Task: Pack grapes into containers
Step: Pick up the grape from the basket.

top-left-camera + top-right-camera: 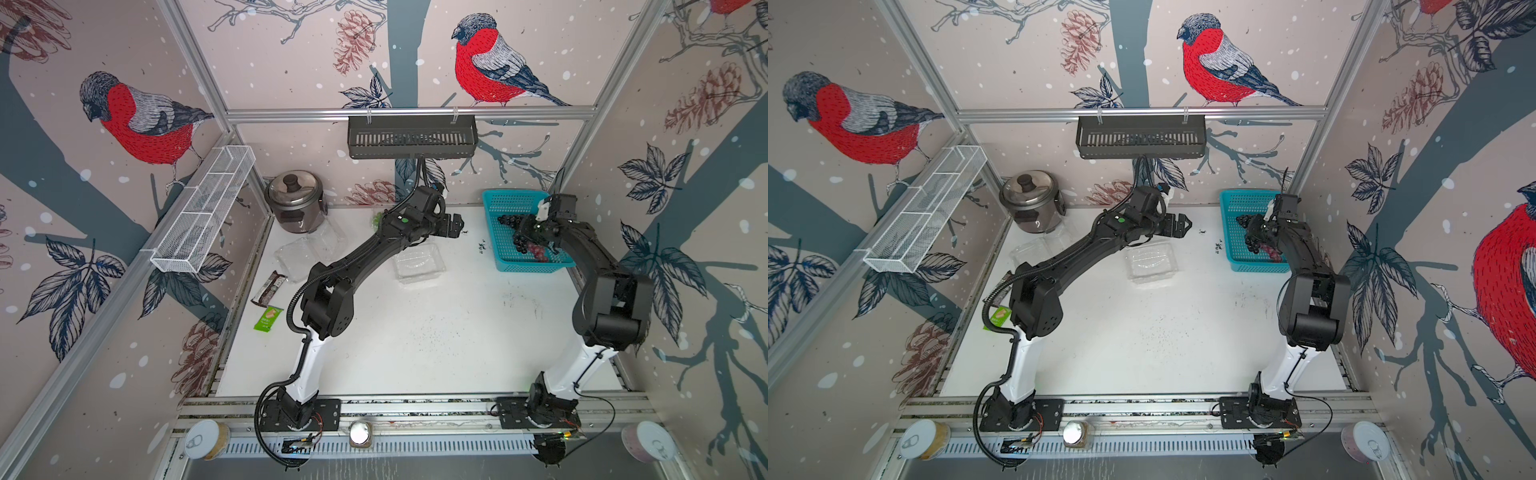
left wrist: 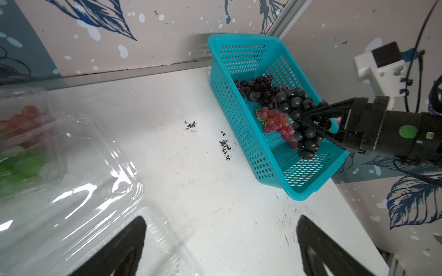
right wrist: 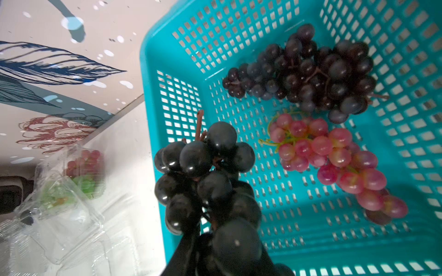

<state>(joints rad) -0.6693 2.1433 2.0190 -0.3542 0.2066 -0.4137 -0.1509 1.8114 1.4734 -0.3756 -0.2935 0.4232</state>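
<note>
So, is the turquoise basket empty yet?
The basket is not empty: a dark purple bunch and a red bunch lie on its floor; the right gripper grips a black bunch.

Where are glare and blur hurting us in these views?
Left wrist: glare streaks on the empty container, packed grapes blurred behind plastic. Right wrist: held black bunch soft and dark near the lens; basket sharper. In both top views: same container faint against the white table.

Top views overhead looking down, wrist views close, sharing the basket (image 2: 241,133)
</note>
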